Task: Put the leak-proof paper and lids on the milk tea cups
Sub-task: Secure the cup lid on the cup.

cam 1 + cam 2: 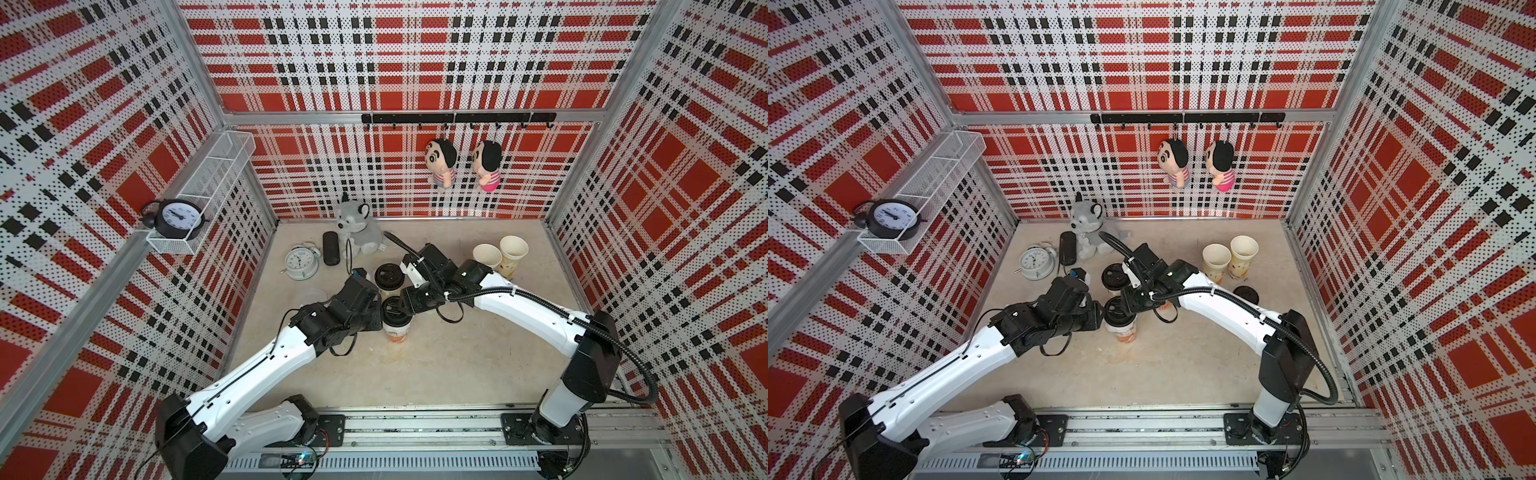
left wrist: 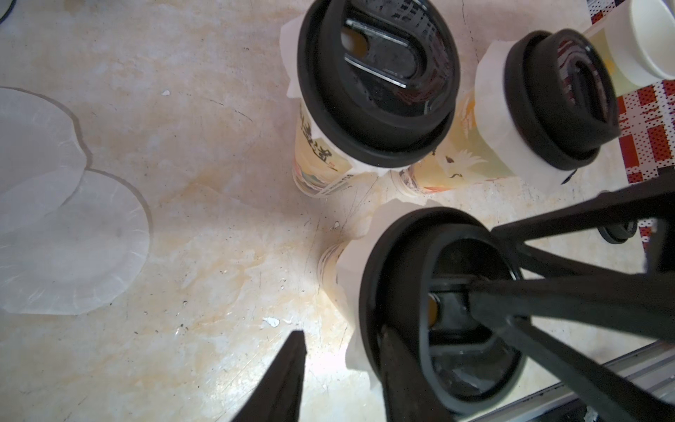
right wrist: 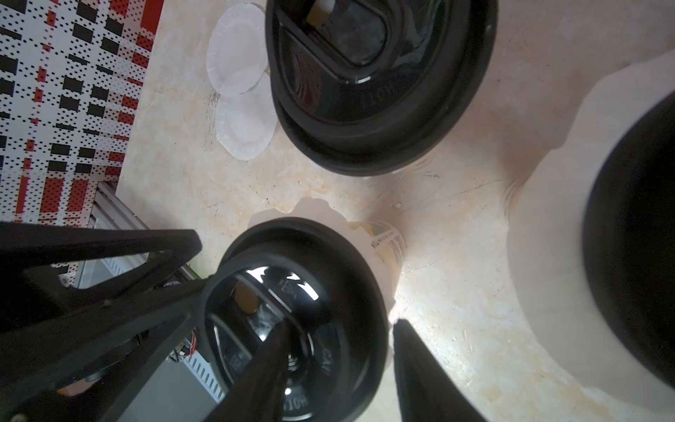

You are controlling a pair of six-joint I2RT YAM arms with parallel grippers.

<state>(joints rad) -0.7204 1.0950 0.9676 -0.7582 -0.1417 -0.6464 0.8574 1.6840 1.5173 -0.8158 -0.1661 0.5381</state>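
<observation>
Now, cup (image 2: 330, 270) rim, inside left claw (image 2: 343, 334)

Raised "CAU" legible on black lid (image 3: 347, 292); further letters unclear. Brush characters on neighbouring milk tea cup (image 2: 317, 157) illegible.

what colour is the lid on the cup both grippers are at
Glossy black; the lid shows best in the left wrist view.

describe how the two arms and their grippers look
The left arm and right arm have glossy white shells with black joint housings; a black ribbed hose runs along the right arm. The left gripper and right gripper have black tapered fingers.
</observation>
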